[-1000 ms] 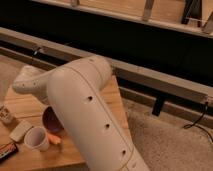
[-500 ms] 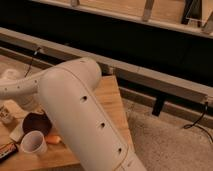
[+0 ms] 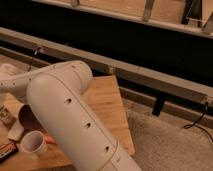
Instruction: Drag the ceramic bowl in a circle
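Note:
The ceramic bowl (image 3: 26,118) is dark maroon and sits on the wooden table (image 3: 107,107) at the left. My big white arm (image 3: 65,105) covers its right side. The arm bends over the table and its forearm (image 3: 17,82) reaches the left edge of the view, above the bowl. My gripper is hidden past that forearm end, so I cannot see it or whether it touches the bowl.
A white cup (image 3: 34,142) stands just in front of the bowl. A small white packet (image 3: 6,116), a beige item (image 3: 15,131) and a dark bar (image 3: 7,149) lie at the left. The table's right edge drops to grey floor (image 3: 165,145). A dark rail (image 3: 150,80) runs behind.
The bowl has slid left across the table, away from the cup's right side. My arm has swung left with it. The cup and the small items have stayed put.

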You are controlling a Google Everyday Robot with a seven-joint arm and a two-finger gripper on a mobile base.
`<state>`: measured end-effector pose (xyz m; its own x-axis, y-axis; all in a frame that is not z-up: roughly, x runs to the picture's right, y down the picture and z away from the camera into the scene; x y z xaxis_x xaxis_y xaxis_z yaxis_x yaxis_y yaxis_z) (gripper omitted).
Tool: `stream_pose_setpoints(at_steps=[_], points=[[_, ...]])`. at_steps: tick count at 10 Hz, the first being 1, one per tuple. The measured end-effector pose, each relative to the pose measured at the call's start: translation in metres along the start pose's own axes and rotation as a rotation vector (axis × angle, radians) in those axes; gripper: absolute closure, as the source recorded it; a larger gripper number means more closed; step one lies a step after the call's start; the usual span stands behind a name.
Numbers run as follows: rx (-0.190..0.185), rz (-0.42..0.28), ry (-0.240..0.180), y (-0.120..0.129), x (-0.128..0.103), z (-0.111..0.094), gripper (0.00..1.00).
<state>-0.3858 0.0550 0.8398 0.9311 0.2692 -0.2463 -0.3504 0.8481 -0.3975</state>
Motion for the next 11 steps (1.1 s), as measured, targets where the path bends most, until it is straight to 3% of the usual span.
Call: stream_pose_setpoints(at_steps=[3,5,9,11], points=[[0.03,0.078,0.005,-0.038,-0.012,0.007,1.0],[0.037,0.137,0.037,-0.056,-0.008,0.02,1.0],[0.047,0.318,0.142,-0.101,0.04,0.056,1.0],[0.049,0.391,0.171,-0.121,0.062,0.063,1.0]])
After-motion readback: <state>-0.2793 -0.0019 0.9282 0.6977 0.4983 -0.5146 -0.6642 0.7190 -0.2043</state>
